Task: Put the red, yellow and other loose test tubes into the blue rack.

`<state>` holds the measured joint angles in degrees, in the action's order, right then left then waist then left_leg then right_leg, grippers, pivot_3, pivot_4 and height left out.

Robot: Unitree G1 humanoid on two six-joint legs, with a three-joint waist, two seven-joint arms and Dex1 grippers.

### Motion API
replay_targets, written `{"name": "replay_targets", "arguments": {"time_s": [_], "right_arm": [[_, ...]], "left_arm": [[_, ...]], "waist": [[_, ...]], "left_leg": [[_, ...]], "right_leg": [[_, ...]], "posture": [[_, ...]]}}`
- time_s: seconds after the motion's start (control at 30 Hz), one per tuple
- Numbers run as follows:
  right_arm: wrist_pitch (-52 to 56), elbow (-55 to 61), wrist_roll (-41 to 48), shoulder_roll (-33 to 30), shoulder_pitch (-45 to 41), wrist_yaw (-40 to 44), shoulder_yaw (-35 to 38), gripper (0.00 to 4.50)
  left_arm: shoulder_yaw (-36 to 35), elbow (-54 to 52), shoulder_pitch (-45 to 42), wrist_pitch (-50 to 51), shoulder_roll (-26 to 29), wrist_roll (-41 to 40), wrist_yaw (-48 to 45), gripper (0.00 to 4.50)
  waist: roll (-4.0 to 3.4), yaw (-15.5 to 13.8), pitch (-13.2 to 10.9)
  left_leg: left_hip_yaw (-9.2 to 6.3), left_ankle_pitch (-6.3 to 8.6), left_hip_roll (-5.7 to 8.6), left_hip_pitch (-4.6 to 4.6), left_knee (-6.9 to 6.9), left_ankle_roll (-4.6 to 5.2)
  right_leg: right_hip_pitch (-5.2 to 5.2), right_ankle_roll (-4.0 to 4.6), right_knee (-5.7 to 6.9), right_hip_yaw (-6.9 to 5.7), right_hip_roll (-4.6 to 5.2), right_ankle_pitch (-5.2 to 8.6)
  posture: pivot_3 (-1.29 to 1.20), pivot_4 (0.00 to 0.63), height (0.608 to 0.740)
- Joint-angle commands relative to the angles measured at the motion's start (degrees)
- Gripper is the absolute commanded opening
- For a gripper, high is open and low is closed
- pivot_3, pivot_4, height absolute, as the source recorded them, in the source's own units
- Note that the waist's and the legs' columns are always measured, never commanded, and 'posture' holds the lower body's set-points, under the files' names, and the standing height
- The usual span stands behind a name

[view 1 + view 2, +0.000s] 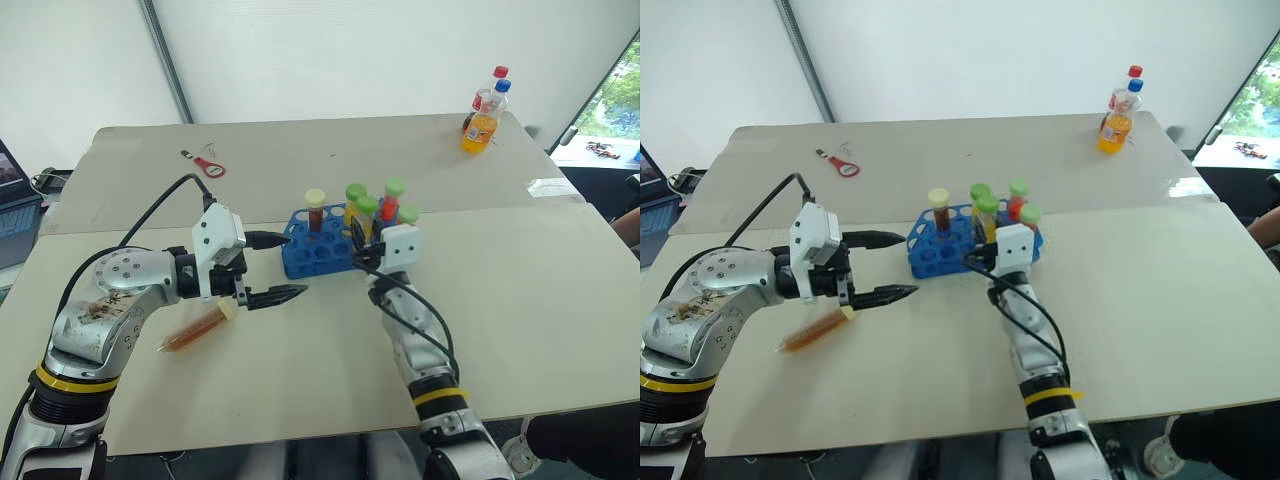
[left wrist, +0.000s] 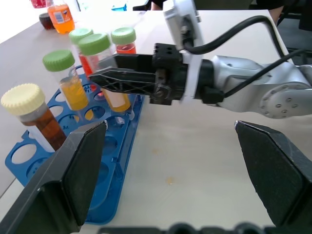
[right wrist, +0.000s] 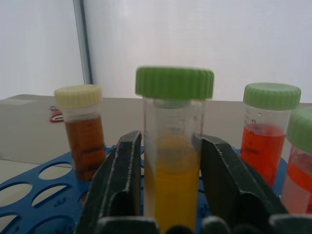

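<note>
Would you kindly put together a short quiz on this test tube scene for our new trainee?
1. True or false: the left gripper is open and holds nothing.
2. What colour is the cap of the loose tube lying on the table? A green, B pale yellow, C blue.
3. How many standing tubes are in the blue rack?
Key: 1 true; 2 B; 3 five.
</note>
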<state>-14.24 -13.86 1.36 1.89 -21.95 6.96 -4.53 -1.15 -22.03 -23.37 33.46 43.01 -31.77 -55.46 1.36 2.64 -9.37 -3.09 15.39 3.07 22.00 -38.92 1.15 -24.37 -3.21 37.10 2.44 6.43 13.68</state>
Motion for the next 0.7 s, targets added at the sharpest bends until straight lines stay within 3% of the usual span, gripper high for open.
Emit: {"name": "replay_targets", "arguments": {"time_s": [0.03, 0.13, 0.3, 0.4, 0.53, 0.7], "right_arm": [[2.99, 7.14, 0.37, -1.23, 2.35, 2.03, -1.1, 3.38], [6.78, 13.31, -1.57, -4.43, 6.78, 3.69, -2.4, 4.39], [16.34, 28.85, 1.65, -11.83, 15.81, 10.1, -2.22, 4.39], [25.82, 38.64, 10.4, -19.28, 17.66, 18.59, -0.43, 4.39], [39.5, 46.16, 23.84, -32.91, 12.97, 33.19, 1.03, 4.39], [48.75, 48.41, 32.07, -42.33, 6.29, 42.78, -0.66, 4.39]], "left_arm": [[-2.08, -1.95, -0.97, 1.53, 0.97, -1.45, 0.99, 4.5], [-3.23, -1.51, -0.71, 3.15, 3.46, -0.37, 1.39, 4.5], [-4.29, 0.88, -0.7, 5.56, 12.12, 2.93, 0.31, 4.5], [-3.44, 3.3, -0.72, 5.68, 19.88, 4.63, -4.85, 4.5], [3.39, 8.19, -1.67, 4.25, 29.91, 11.04, -11.83, 4.5], [8.67, 10.02, -4.87, 6.32, 31.01, 14.06, -15.63, 4.5]], "waist": [[0.0, -0.01, 0.0], [0.0, -0.04, 0.0], [-0.01, -0.14, -0.01], [0.0, -0.12, -0.02], [-0.01, -0.03, -0.09], [0.07, -0.59, -0.15]], "left_leg": [[0.0, 0.0, 0.0, 0.0, 0.0, 0.0], [0.0, 0.0, 0.0, 0.0, 0.0, 0.0], [0.0, 0.01, 0.01, -0.01, 0.03, 0.01], [0.01, 0.01, 0.02, -0.01, 0.0, 0.02], [0.05, 0.03, -0.01, -0.22, 0.02, 0.05], [0.04, 0.04, -0.15, -0.16, -0.01, 0.08]], "right_leg": [[0.0, 0.0, 0.01, 0.0, 0.0, 0.0], [-0.01, 0.0, 0.0, 0.0, -0.01, 0.0], [0.01, 0.0, -0.03, -0.01, -0.01, 0.01], [0.04, 0.0, -0.06, -0.01, -0.01, 0.01], [0.21, 0.02, -0.13, -0.02, -0.14, 0.02], [0.26, 0.13, -0.13, -0.15, -0.24, 0.1]], "posture": [[0.0, 0.15, 0.74], [0.0, 0.15, 0.74], [0.0, 0.15, 0.74], [0.0, 0.15, 0.74], [0.0, 0.15, 0.74], [0.0, 0.15, 0.74]]}}
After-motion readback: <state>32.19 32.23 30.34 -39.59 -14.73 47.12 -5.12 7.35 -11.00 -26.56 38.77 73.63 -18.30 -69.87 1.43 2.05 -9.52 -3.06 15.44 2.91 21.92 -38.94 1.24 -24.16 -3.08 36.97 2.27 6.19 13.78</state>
